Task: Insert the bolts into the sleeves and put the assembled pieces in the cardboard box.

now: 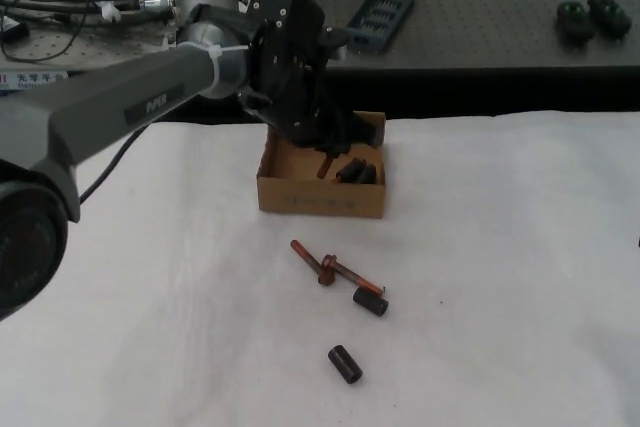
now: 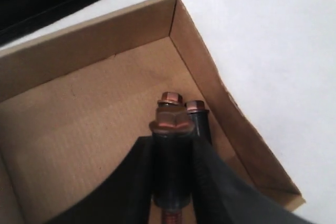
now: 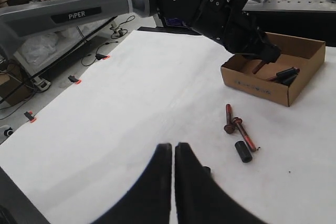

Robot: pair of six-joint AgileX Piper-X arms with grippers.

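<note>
Pinching an assembled piece (image 2: 170, 150), bolt head up in its sleeve, the left pincer (image 2: 172, 167) hangs inside the cardboard box (image 2: 105, 45), near one inner corner where two other assembled pieces lie along the wall. The step in hand looks like the drop-off; next the fingers need to spread, then lift straight up past the low walls. Bare box floor lies beside it. The box sits toward the counter's (image 1: 520, 277) far edge. Two loose bolts (image 1: 312, 258) and two sleeves (image 1: 370, 301) lie nearer, with open counter around them. The right pincer (image 3: 173, 166), pressed together, hovers by the near edge.
</note>
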